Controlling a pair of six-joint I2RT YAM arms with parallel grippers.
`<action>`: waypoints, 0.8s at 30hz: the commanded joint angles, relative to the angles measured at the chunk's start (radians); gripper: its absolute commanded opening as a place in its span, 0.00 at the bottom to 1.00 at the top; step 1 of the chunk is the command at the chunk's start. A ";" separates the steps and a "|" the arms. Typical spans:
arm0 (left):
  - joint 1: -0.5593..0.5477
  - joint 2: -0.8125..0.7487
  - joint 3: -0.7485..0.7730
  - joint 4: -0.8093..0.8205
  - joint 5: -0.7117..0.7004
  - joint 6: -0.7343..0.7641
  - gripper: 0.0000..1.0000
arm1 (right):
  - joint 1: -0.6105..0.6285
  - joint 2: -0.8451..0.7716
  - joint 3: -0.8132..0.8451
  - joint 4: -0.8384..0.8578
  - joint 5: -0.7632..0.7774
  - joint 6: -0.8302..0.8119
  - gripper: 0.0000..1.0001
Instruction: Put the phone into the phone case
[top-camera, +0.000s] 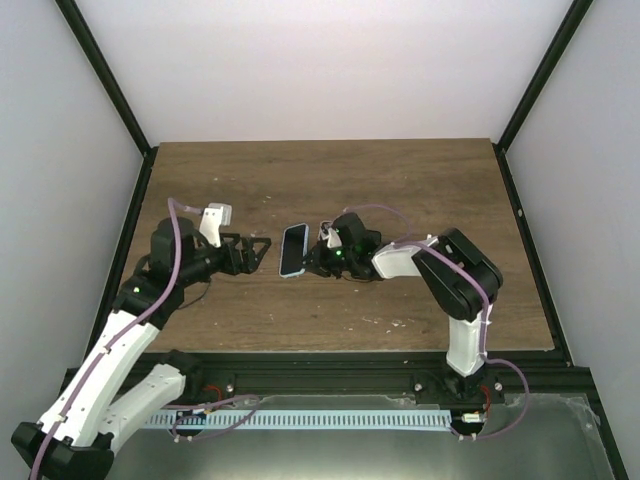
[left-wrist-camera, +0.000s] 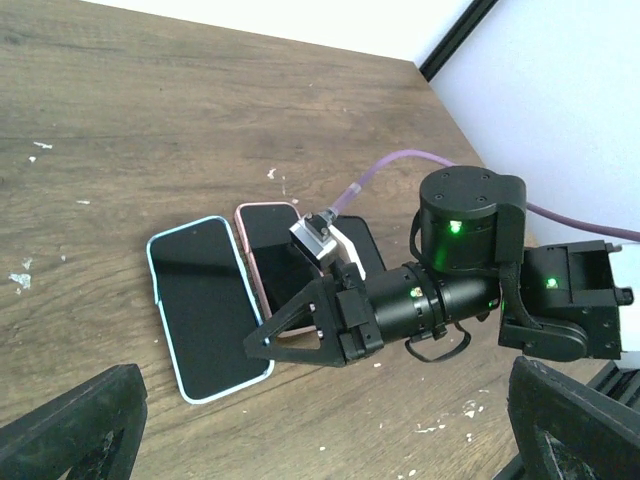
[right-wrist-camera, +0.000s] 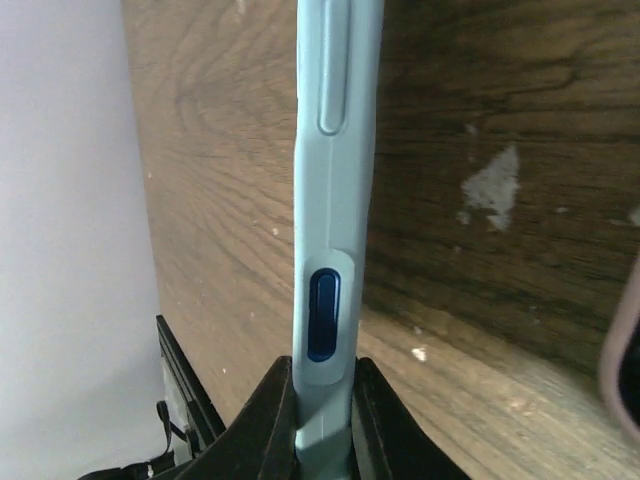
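A light-blue phone case (left-wrist-camera: 205, 305) with a dark screen face showing inside it is held up off the wooden table; it also shows in the top view (top-camera: 293, 248). My right gripper (right-wrist-camera: 322, 375) is shut on the case's side edge (right-wrist-camera: 335, 200), just below a dark blue button. Its fingers (left-wrist-camera: 300, 330) reach over the case's near right edge, as the top view (top-camera: 312, 258) also shows. A pink-rimmed phone (left-wrist-camera: 268, 250) lies right beside the case, partly under the right gripper. My left gripper (left-wrist-camera: 320, 470) is open and empty, just left of the case (top-camera: 255, 250).
The table's right edge and a black frame post (left-wrist-camera: 455, 40) stand beyond the phones. The right arm's purple cable (left-wrist-camera: 380, 170) loops over the table behind its wrist. White specks dot the wood.
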 joint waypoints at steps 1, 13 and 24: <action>0.004 0.001 -0.010 -0.024 -0.012 0.024 1.00 | 0.008 0.018 0.060 0.024 -0.016 0.017 0.11; 0.005 0.037 0.000 -0.016 0.005 -0.014 1.00 | -0.010 -0.063 0.051 -0.115 0.016 -0.051 0.63; 0.007 0.069 0.019 0.002 -0.068 -0.118 1.00 | -0.044 -0.376 -0.030 -0.304 0.147 -0.195 1.00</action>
